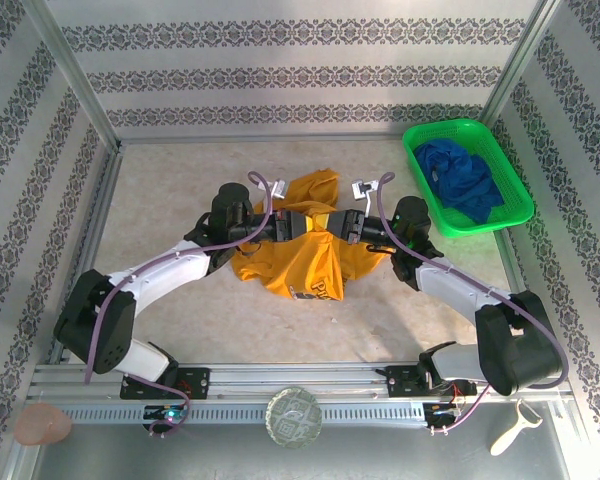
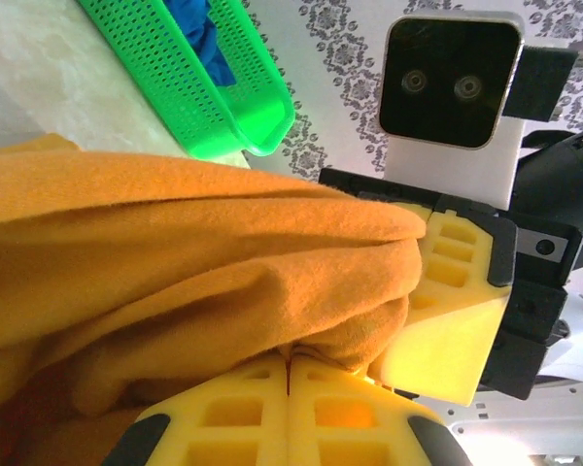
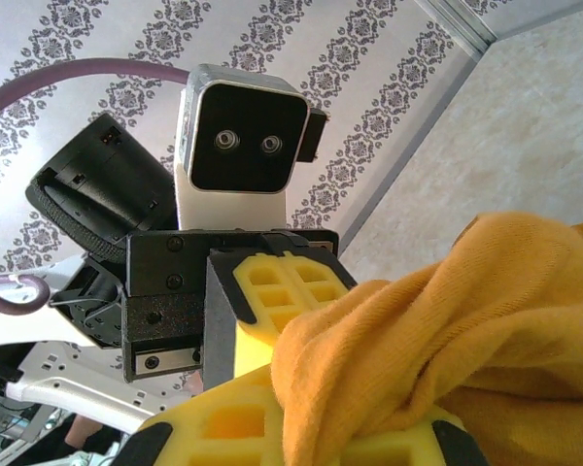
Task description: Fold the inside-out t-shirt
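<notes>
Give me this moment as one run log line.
t-shirt: bunched, unfolded | left gripper: fingers shut on t-shirt | right gripper: fingers shut on t-shirt | green basket: blue garment inside

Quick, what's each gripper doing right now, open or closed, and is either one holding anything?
Left gripper: closed, pinching a fold of the mustard t-shirt.
Right gripper: closed on the same mustard t-shirt, close beside the left gripper.

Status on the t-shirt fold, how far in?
Early. Done: the left hand and the right hand are each shut on a pinch of the t-shirt, close together over its middle. In hand: the cloth is bunched between them, the rest a crumpled heap. Left: spread it flat, then make every fold. No clean crease is visible yet.
</notes>
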Robot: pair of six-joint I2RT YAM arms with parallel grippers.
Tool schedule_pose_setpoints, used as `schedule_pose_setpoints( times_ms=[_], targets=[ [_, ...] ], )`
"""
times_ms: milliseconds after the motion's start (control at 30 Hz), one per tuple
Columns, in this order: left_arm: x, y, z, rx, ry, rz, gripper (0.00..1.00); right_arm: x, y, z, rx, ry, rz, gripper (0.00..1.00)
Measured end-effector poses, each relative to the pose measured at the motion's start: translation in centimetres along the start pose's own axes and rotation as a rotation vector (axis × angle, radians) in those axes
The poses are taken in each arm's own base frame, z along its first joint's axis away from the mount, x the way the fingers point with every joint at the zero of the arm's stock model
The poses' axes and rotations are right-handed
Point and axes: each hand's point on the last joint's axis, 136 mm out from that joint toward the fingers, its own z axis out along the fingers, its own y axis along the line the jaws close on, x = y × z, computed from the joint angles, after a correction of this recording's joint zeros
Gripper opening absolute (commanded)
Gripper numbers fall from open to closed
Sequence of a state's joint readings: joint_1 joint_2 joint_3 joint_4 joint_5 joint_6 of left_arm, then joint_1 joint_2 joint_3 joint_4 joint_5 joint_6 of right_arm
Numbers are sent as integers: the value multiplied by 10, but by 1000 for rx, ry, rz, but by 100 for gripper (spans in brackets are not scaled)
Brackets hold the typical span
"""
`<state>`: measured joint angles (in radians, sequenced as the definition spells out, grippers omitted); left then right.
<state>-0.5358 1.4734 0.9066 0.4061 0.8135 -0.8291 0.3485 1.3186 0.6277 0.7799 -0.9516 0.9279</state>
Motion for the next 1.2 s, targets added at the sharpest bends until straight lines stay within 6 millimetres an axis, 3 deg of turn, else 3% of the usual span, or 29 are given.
schedule_pose_setpoints(
  times_ms=[33,67,133,367,400,433,500,533,567,733,867,900,933,967,1000,1100,1200],
  targets=[
    [-1,-1,0,4,-5,-6,0,-2,-1,-1,3,-6,4,59],
    [-2,-2,0,6,-9,-8,0,-3,-1,-2,3,-12,3,70],
    [-5,-4,-1,9,-20,-10,0,-3,-6,-5,19,-32,5,84],
    [-22,-22,-6,9,-66,11,0,41,-46,-20,118,-14,104,84],
    [-26,-26,-7,12,-71,15,0,47,-50,-21,130,-12,112,82],
    [-30,-30,-8,16,-78,20,0,52,-54,-22,142,-9,120,69],
    [-36,-39,-10,27,-88,26,0,59,-61,-24,164,-6,125,36],
    [-39,-45,-11,34,-94,29,0,59,-64,-24,173,-7,127,12],
    [-41,-50,-12,41,-98,29,0,59,-68,-24,183,-11,132,0],
    [-54,-73,-18,65,-109,32,0,63,-94,-22,248,-15,172,0],
    [-56,-78,-24,31,-106,19,0,45,-114,-31,343,-76,177,0],
    [-55,-77,-25,21,-104,11,0,40,-119,-36,369,-97,178,9],
    [-54,-77,-26,16,-102,7,0,37,-123,-40,393,-111,183,33],
    [-55,-78,-27,18,-104,9,0,37,-128,-45,423,-120,197,51],
    [-56,-80,-28,21,-107,13,0,38,-131,-50,449,-120,215,59],
    [-58,-85,-31,25,-122,24,0,40,-124,-62,501,-124,227,68],
    [-60,-85,-33,16,-141,29,0,26,-90,-73,519,-156,149,74]
  ],
)
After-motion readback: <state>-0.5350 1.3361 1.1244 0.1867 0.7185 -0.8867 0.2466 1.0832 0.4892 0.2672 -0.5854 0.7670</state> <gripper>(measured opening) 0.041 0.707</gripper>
